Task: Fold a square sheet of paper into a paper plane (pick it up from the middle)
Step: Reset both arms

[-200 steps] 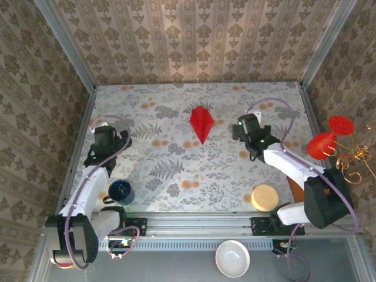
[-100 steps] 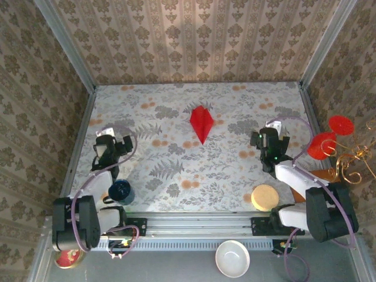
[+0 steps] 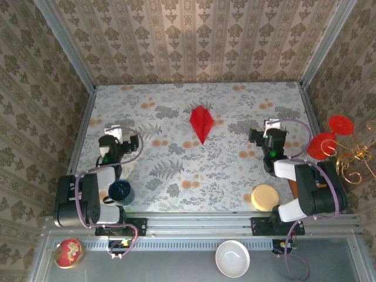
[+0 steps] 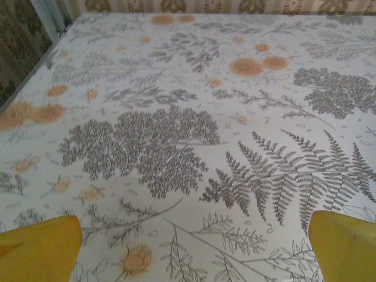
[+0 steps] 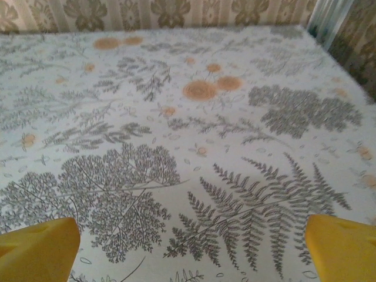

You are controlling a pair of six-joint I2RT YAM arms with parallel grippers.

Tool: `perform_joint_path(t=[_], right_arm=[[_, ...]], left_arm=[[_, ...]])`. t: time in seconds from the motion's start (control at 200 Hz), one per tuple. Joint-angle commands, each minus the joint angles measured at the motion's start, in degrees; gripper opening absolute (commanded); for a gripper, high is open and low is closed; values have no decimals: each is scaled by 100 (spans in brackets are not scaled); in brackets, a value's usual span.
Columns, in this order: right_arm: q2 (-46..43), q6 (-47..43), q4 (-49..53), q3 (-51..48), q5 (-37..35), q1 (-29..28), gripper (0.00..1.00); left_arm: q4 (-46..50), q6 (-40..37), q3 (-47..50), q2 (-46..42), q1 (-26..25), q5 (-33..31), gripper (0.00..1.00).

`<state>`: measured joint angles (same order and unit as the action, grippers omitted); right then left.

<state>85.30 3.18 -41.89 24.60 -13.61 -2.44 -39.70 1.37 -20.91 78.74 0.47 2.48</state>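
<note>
On table (image 3: 170,100) centre | paper plane (image 3: 201,122) (folded) | left hand (image 4: 194,249), right hand (image 5: 191,249) spread

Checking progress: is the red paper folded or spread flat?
Folded: the paper plane lies on the table as a pointed dart, not a square.

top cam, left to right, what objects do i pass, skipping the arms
round red tin → dark blue cup → red paper plane → white bowl → pale yellow disc → red round glasses
</note>
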Motion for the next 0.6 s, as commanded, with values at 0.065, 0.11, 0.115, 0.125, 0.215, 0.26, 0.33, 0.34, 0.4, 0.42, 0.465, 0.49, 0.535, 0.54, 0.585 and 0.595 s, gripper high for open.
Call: perform_joint_path(t=[0.065, 0.11, 0.115, 0.125, 0.215, 0.26, 0.33, 0.34, 0.4, 0.42, 0.465, 0.49, 0.535, 0.54, 0.585, 0.595], right_arm=[[209, 3, -689, -128, 510, 90, 100], [220, -19, -699, -137, 551, 94, 100], [218, -14, -698, -134, 551, 94, 100], [216, -16, -698, -138, 552, 94, 100], [229, -19, -676, -122, 546, 94, 100], [233, -19, -664, -106, 544, 94, 100], [233, -19, -662, -104, 548, 94, 100], [237, -19, -662, -111, 549, 90, 100], [234, -20, -656, -105, 544, 93, 100], [235, -19, -662, -105, 549, 90, 100], [233, -18, -663, -113, 543, 94, 100], [233, -19, -663, -111, 543, 94, 100], [237, -19, -663, -113, 548, 94, 100], [235, -19, -663, -113, 550, 94, 100], [233, -19, -663, -109, 543, 94, 100], [233, -19, -663, -112, 543, 94, 100]], left_arm=[[-1005, -407, -84, 622, 55, 287, 100], [-1171, -408, -92, 806, 54, 273, 100], [-1184, -409, -95, 821, 56, 272, 100], [-1207, -409, -97, 861, 56, 260, 100], [-1293, -356, -117, 996, 45, 115, 100], [-1116, -339, -173, 970, 31, -7, 100], [-1086, -404, -208, 980, -63, -244, 100], [-1060, -408, -215, 973, -88, -280, 100], [-1123, -458, -205, 1007, -166, -486, 100], [-1118, -443, -206, 1000, -170, -485, 100], [-1099, -451, -196, 994, -177, -489, 100], [-1121, -451, -202, 996, -179, -502, 100], [-1119, -452, -198, 1002, -179, -503, 100], [-1119, -453, -201, 998, -179, -499, 100], [-1118, -452, -195, 999, -179, -500, 100], [-1118, -453, -195, 1002, -179, -502, 100]])
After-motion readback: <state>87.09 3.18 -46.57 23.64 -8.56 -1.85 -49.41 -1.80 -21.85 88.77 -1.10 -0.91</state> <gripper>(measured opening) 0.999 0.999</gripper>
